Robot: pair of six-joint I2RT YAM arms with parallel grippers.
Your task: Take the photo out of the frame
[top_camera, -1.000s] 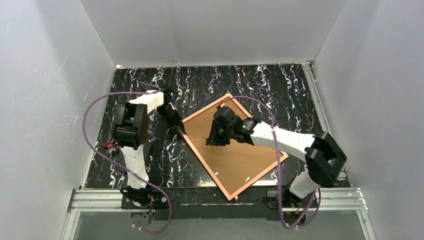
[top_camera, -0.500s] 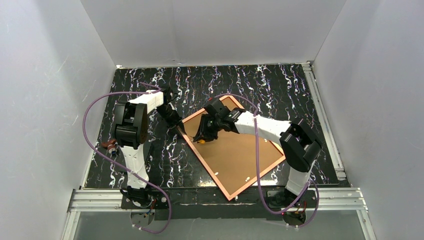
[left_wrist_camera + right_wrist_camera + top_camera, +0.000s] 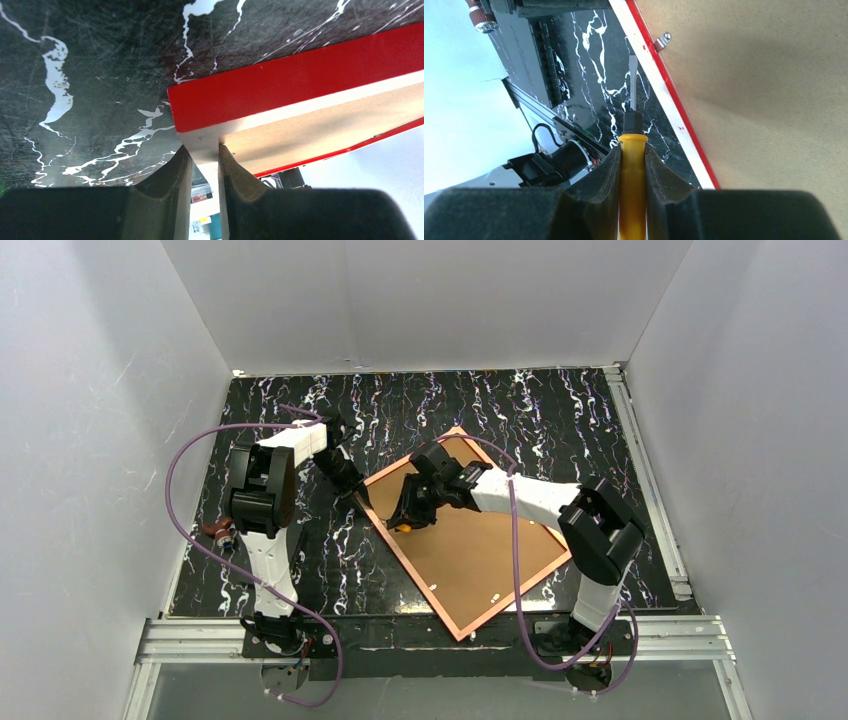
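Top external view: frame (image 3: 431, 589) lies flat at the middle of the dark marbled table (image 3: 560, 420), turned like a diamond with its orange-pink rim up. The photo (image 3: 480, 560) sits inside the frame face down, so only its brown board back shows. Two small pale tabs (image 3: 437, 586) sit on the board near the 6 o'clock corner.

Left gripper (image 3: 355, 492) is at the frame's 10 o'clock corner. Right gripper (image 3: 404, 522) hangs over the board's 9 o'clock side, just inside the rim, with an orange-yellow handle showing under it.

Left wrist view: both fingers (image 3: 172, 175) are clenched on the pale corner of the frame, one on each side and touching it. The bright red side of the frame runs off toward 2 o'clock. That corner looks raised off the table, though how far cannot be told.

Right wrist view: the fingers are clamped on the yellow handle of a screwdriver (image 3: 633, 160). Its flat blade points to 12 o'clock and lies over the table just beside the frame's white-and-red rim. A small metal clip (image 3: 663, 39) sits at the board's edge, at 2 o'clock from the blade tip, near it but not touching.
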